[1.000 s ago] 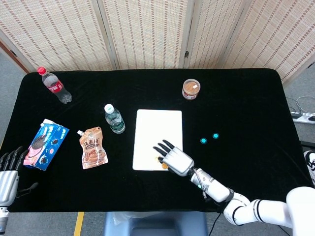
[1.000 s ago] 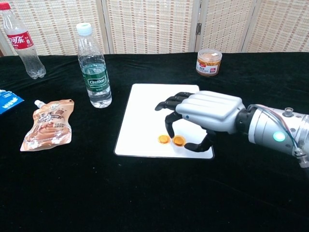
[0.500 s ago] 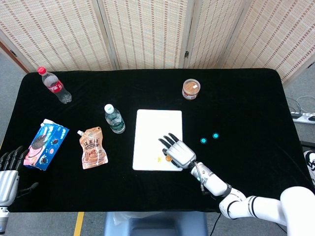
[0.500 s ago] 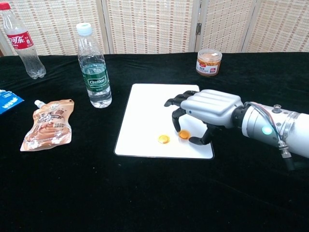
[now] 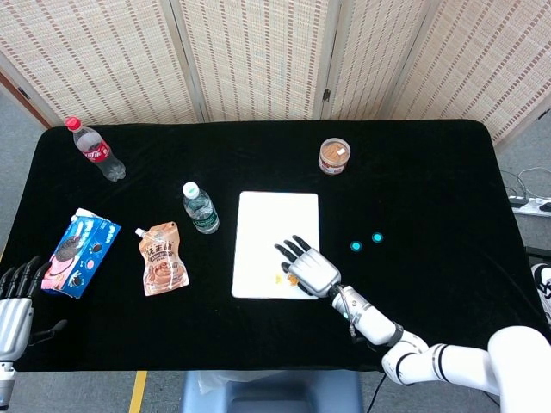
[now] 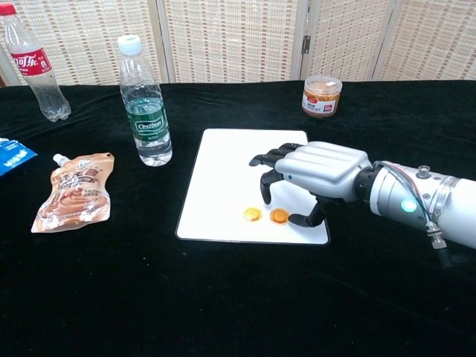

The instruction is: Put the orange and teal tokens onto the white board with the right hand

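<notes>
Your right hand (image 6: 316, 172) hangs over the near right part of the white board (image 6: 227, 171), palm down, fingers apart and curled toward the surface, holding nothing. Its fingertips (image 6: 265, 198) point down just behind the two orange tokens (image 6: 266, 216), which lie side by side flat on the board close to its near edge. From the chest view, the thumb tip touches the right edge of the right-hand token, and the left one looks untouched. In the head view the hand (image 5: 308, 268) covers the board's near right corner and only a bit of orange (image 5: 281, 278) shows at its left side.

The two teal tokens (image 5: 367, 242) sit on the black table (image 5: 430, 172) to the right of the board, well apart from it, one a little farther back and to the right of the other.

Your left hand (image 5: 15, 297) is at the near left edge of the table, seen only in the head view, fingers spread and gripping nothing, just beside the blue cookie box (image 5: 79, 252).

To the left of the board stands a clear water bottle (image 6: 145, 103) with a green label, and nearer to you lies a brown drink pouch (image 6: 76, 190). A cola bottle (image 6: 35, 63) stands at the far left. A small jar (image 6: 321, 95) with a clear lid sits beyond the board's far right corner.
</notes>
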{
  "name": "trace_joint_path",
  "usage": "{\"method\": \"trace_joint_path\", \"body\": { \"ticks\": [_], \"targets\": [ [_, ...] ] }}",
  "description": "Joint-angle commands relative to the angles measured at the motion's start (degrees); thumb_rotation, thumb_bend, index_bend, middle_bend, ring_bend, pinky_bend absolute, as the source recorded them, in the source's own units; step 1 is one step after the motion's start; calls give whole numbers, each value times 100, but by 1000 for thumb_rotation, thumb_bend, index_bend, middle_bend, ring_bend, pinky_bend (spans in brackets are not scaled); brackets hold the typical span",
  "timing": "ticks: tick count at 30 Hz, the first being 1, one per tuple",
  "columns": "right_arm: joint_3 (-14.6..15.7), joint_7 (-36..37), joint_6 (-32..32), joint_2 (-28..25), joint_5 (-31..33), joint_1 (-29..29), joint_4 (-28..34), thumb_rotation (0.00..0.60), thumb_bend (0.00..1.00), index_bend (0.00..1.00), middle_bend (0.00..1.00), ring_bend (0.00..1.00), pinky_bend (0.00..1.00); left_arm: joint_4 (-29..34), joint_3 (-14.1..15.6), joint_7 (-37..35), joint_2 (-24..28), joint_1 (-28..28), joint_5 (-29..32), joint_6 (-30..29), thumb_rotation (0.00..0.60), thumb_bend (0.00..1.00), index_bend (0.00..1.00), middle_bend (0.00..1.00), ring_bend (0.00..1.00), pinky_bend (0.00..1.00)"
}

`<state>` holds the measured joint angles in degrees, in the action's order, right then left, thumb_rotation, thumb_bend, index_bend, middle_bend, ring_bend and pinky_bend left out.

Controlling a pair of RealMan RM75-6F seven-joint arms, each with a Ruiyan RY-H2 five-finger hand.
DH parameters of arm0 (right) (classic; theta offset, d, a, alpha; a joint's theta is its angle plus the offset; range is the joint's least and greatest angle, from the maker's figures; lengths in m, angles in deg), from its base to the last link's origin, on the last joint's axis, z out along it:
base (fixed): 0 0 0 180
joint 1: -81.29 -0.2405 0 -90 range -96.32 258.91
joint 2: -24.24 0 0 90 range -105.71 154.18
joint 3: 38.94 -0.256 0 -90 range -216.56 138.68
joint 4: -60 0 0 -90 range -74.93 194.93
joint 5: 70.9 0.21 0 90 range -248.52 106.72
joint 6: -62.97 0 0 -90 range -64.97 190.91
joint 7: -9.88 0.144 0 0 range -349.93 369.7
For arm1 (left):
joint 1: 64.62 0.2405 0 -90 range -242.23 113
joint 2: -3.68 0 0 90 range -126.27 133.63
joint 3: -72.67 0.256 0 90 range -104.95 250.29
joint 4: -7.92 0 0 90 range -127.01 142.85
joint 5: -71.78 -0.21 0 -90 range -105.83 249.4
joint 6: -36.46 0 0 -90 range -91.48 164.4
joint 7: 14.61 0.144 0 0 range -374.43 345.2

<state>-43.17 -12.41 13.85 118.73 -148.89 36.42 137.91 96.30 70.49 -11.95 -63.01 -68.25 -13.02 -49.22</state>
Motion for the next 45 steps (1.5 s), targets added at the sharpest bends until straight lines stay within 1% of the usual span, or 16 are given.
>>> {"method": "trace_joint_path", "body": {
  "ticks": [1,4,8,11,16,19,25,30,40,45],
  "targets": [
    [18,6,-49,-20,-29,21,23,600,427,300,56,0,0,1,0,-4,4,0,2,3,600,171,108,33,19,0],
    [5,52,-177,-83,-70,69,89,600,427,269,52,0,0,11,2,-2,9,-8,-14,5,600,171,109,33,18,0],
    [-132,277,-502,-316,-21,230,214,600,426,269,51,0,0,18,-14,-21,10,-21,-41,-17,600,171,110,33,18,0],
    [-223,377,-663,-594,121,370,263,600,426,291,52,0,0,19,-22,-22,8,-38,-53,-11,600,171,112,34,18,0],
    [-282,494,-707,-943,402,552,166,600,427,328,57,0,0,56,-18,20,-18,-74,-97,9,600,171,114,33,18,0],
    [-252,511,-601,-1013,570,613,1,600,427,337,57,0,0,85,-9,56,-20,-87,-114,21,600,171,115,34,18,0],
    [-168,611,-300,-822,815,654,-519,600,428,350,59,0,0,143,0,132,-21,-110,-126,47,600,171,117,33,18,0],
    [-155,749,-156,-609,825,629,-895,600,427,351,59,0,0,191,-9,166,6,-117,-117,43,600,171,118,33,18,0],
    [-110,886,-77,-468,774,671,-1207,600,427,364,60,0,0,183,16,184,-11,-101,-80,62,600,171,118,33,18,0],
    [-134,891,-55,-365,766,654,-1329,600,427,382,66,0,0,174,9,167,-14,-106,-80,55,600,171,118,33,18,0]
  ]
}}
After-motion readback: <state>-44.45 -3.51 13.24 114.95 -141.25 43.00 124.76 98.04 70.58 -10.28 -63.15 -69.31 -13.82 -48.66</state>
